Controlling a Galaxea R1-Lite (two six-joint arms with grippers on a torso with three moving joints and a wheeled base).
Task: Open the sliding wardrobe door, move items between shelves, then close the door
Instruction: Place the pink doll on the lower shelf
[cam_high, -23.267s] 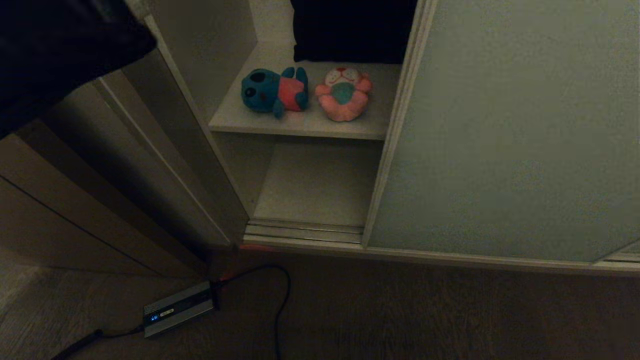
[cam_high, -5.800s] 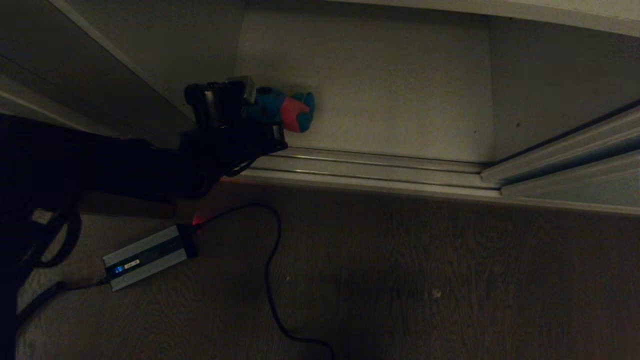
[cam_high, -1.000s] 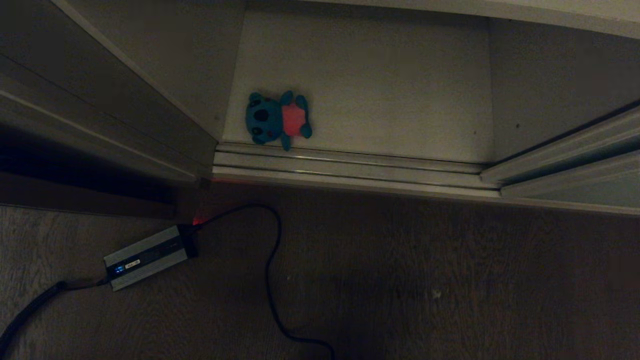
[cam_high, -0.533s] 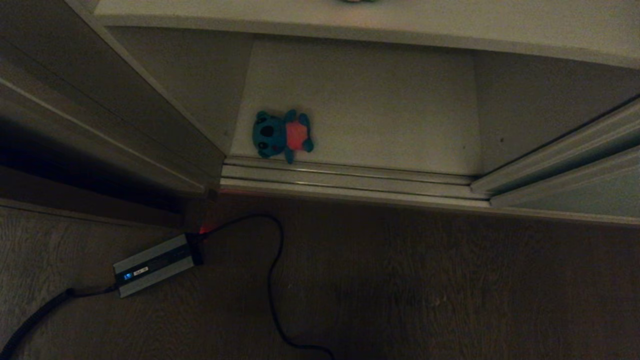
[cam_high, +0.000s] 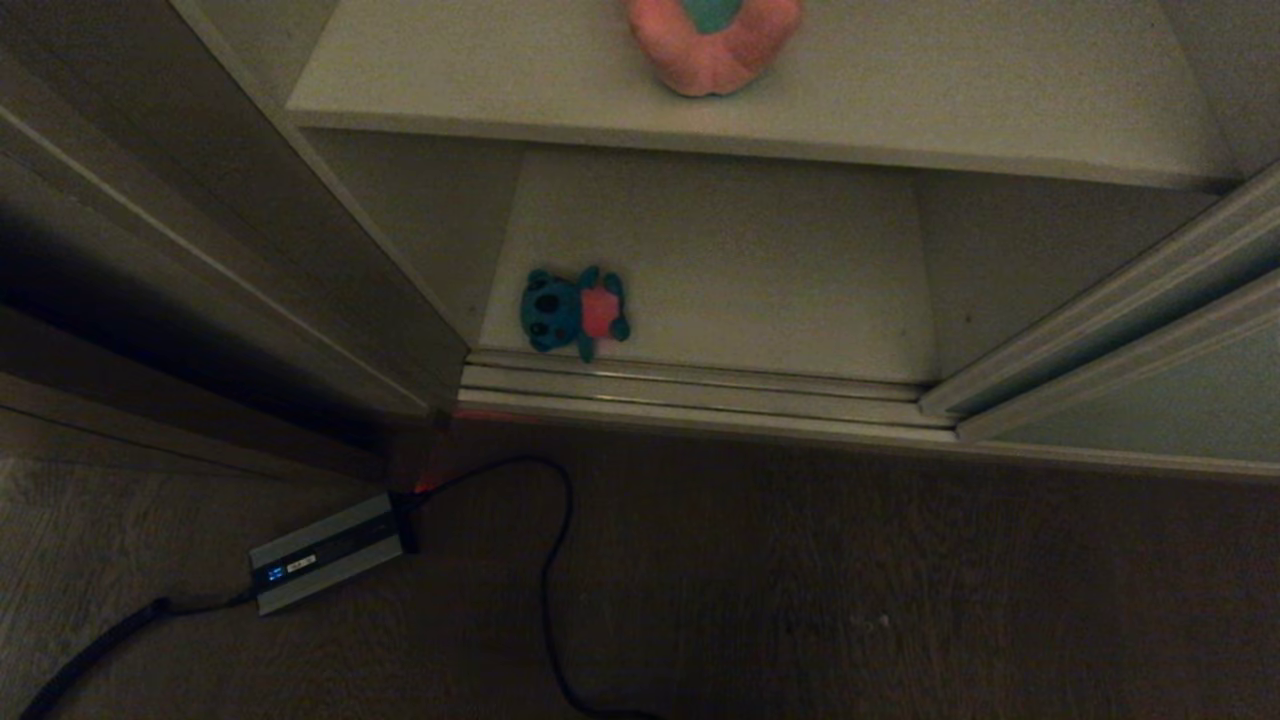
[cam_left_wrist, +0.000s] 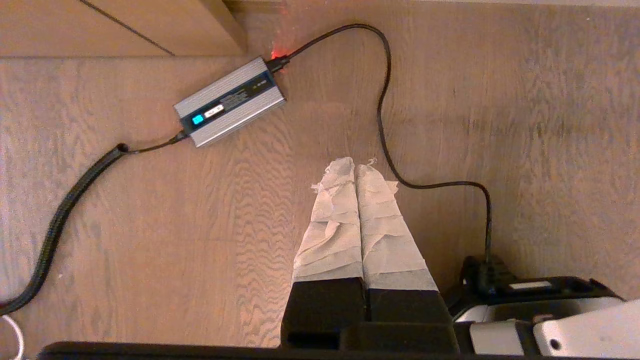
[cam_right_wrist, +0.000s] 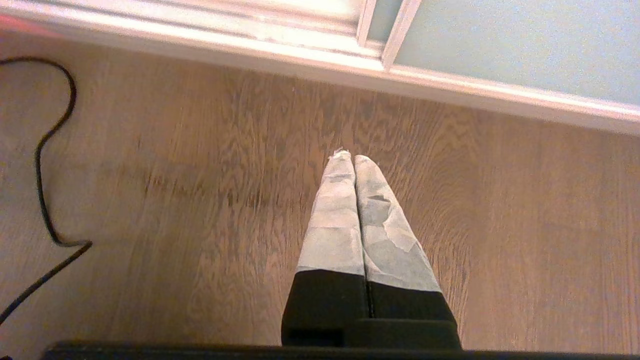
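A teal-blue plush toy (cam_high: 573, 311) in a pink shirt lies on the wardrobe's bottom shelf (cam_high: 760, 270), near the left front corner and just behind the ribbed metal floor track (cam_high: 700, 390). Above it, a pink plush toy (cam_high: 712, 40) sits toward the front of the upper shelf (cam_high: 950, 110), only its lower half showing at the top edge of the head view. The sliding wardrobe door (cam_high: 1160, 400) stands pushed to the right, leaving both shelves exposed; its slim pale frame (cam_high: 1090, 330) runs diagonally up from the track. The same grey-green panel (cam_right_wrist: 520, 45) appears in the right wrist view, beyond the pale track.

Neither arm reaches into the wardrobe. The left gripper (cam_left_wrist: 356, 167) hangs over the wood floor (cam_high: 900, 600), its two tape-wrapped fingers (cam_left_wrist: 332, 220) pressed together and holding nothing. The right gripper (cam_right_wrist: 348, 157) likewise points at bare floor short of the track, taped fingers (cam_right_wrist: 335, 220) closed against each other, empty.

On the floor at left, a grey metal power box (cam_high: 328, 552) with a small lit display lies beside the brown side panel (cam_high: 200, 260), a black cable (cam_high: 550, 580) looping away from it.
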